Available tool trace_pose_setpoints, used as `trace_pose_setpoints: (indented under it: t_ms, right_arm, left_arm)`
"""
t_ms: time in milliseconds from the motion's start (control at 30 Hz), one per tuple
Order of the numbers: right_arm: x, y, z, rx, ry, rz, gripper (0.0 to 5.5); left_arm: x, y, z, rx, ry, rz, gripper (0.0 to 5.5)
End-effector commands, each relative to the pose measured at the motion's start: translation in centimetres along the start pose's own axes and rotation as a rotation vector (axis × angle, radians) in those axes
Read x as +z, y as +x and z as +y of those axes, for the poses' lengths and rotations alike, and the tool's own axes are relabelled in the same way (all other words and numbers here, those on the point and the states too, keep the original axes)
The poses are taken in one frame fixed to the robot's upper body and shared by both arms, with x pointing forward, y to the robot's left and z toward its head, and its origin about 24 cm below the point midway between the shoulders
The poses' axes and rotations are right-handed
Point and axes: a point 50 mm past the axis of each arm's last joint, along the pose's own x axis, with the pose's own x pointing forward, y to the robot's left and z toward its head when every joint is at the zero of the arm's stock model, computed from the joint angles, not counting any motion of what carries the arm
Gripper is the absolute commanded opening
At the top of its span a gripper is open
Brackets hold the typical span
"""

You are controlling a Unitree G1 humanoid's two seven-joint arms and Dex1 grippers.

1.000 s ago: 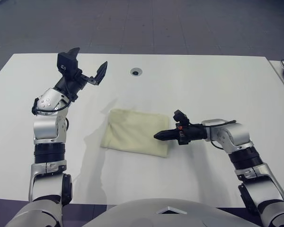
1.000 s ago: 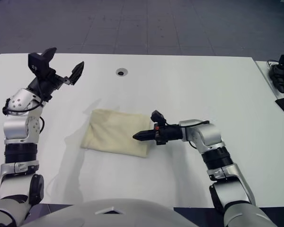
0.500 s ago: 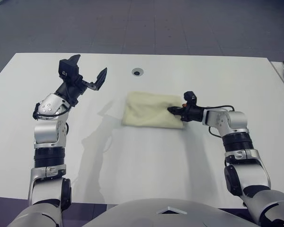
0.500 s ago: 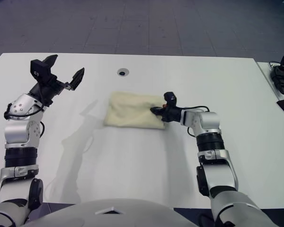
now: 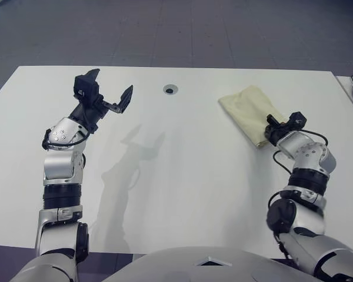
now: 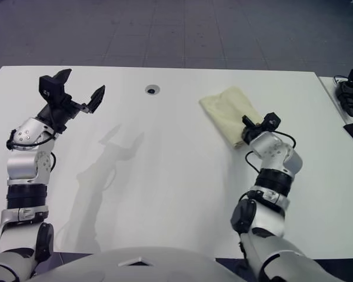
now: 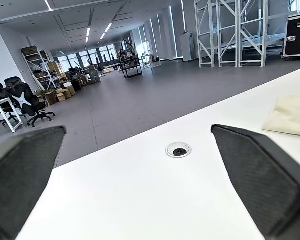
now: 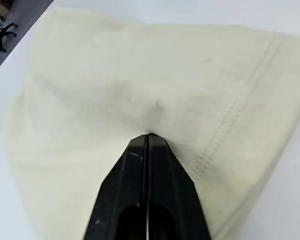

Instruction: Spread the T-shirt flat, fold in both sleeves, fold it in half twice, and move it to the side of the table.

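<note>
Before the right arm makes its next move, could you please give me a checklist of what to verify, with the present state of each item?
1. T-shirt folded into a compact pad: ok.
2. T-shirt lies toward the right side of the table, fully on the top: ok.
3. Right gripper shut, tips at a small pucker in the cloth, apparently pinching it: ok, though it should open before any pull-back.
4. Fold layers neatly aligned: cannot tell, the lower layers are hidden.
5. Left gripper open, raised over the table's left part, apart from the T-shirt: ok.
6. Cable hole not covered by the T-shirt: ok.
</note>
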Motion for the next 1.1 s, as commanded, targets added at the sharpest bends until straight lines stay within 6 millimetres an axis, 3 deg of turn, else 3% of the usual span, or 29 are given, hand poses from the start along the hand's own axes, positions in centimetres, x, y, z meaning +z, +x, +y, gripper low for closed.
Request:
trace_pose_setpoints:
  t_ms: [33, 100, 167, 233, 300, 367, 400, 467, 533, 667, 733, 833, 1100]
  right_arm:
    - [-3.3, -3.6, 1.3, -0.150, 0.212, 0.008, 0.00]
    - [-2.4, -4.6, 2.1, -0.144, 0.206, -0.065, 0.00]
    - [-0.5, -5.2, 2.5, -0.115, 0.093, -0.185, 0.00]
    - [2.0, -6.4, 3.6, -0.032, -0.155, -0.366, 0.00]
    - [3.2, -8.1, 6.5, 0.192, -0.534, -0.579, 0.30]
    - [2.5, -8.9, 7.8, 0.343, -0.909, -0.764, 0.56]
    - [1.8, -8.6, 7.4, 0.360, -1.053, -0.814, 0.72]
    - [0.3, -7.4, 6.0, 0.405, -1.173, -0.811, 1.02]
    - [-1.3, -6.7, 5.3, 0.486, -1.150, -0.774, 1.35]
    - [-4.2, -6.9, 5.7, 0.676, -0.932, -0.686, 2.03]
    - [-4.9, -6.9, 5.7, 0.684, -0.866, -0.671, 2.39]
    - [-5.7, -7.0, 5.4, 0.661, -0.813, -0.659, 2.91]
    - [-6.3, -6.6, 4.3, 0.620, -0.835, -0.650, 1.62]
  left_arm:
    - [-0.9, -0.3, -0.6, -0.014, -0.008, 0.042, 5.38]
    - [-0.9, -0.2, -0.8, -0.022, -0.013, 0.042, 5.38]
    - [-1.0, -0.2, -0.9, -0.027, -0.015, 0.043, 5.38]
    - [-1.0, -0.3, -0.9, -0.030, -0.015, 0.044, 5.38]
    - [-1.0, -0.3, -1.0, -0.031, -0.013, 0.041, 5.40]
    - [-0.9, -0.3, -1.1, -0.020, -0.008, 0.024, 5.40]
    - [-0.7, -0.2, -1.5, -0.014, -0.004, 0.008, 5.40]
    - [-0.4, -0.1, -2.4, 0.009, 0.014, -0.036, 5.40]
    - [-0.4, 0.0, -3.5, 0.052, 0.021, -0.070, 5.40]
    - [-0.7, -0.5, -5.9, 0.144, 0.028, -0.092, 5.40]
    - [-0.9, -0.8, -7.3, 0.175, 0.028, -0.094, 5.40]
    - [-0.9, -1.4, -8.2, 0.252, 0.020, -0.099, 4.89]
    - [-0.5, -3.5, -9.3, 0.327, 0.044, -0.119, 3.53]
